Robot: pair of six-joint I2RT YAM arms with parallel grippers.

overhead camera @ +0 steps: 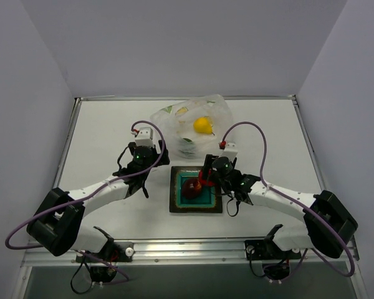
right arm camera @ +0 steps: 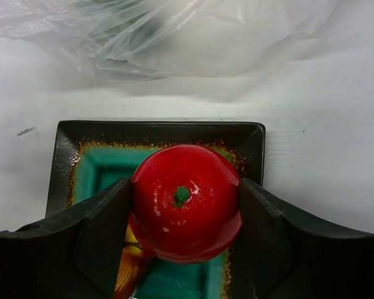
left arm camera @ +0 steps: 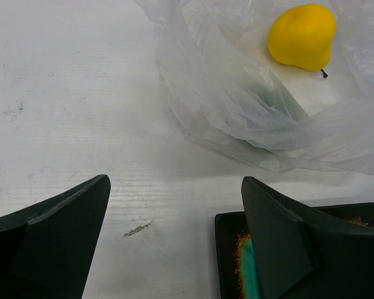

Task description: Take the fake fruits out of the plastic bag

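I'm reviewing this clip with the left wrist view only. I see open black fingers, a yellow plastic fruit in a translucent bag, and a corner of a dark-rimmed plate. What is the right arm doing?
Observer: The right gripper has its fingers around a glossy round bright red plastic fruit.
Operator: Where is it holding that?
Observer: Over the back right part of the square teal plate with a dark rim. Whether the fruit touches the plate, I cannot tell.
Operator: What else is in the bag?
Observer: From above, the thin translucent white plastic bag lies beyond the plate, and only the yellow plastic fruit shows plainly inside.
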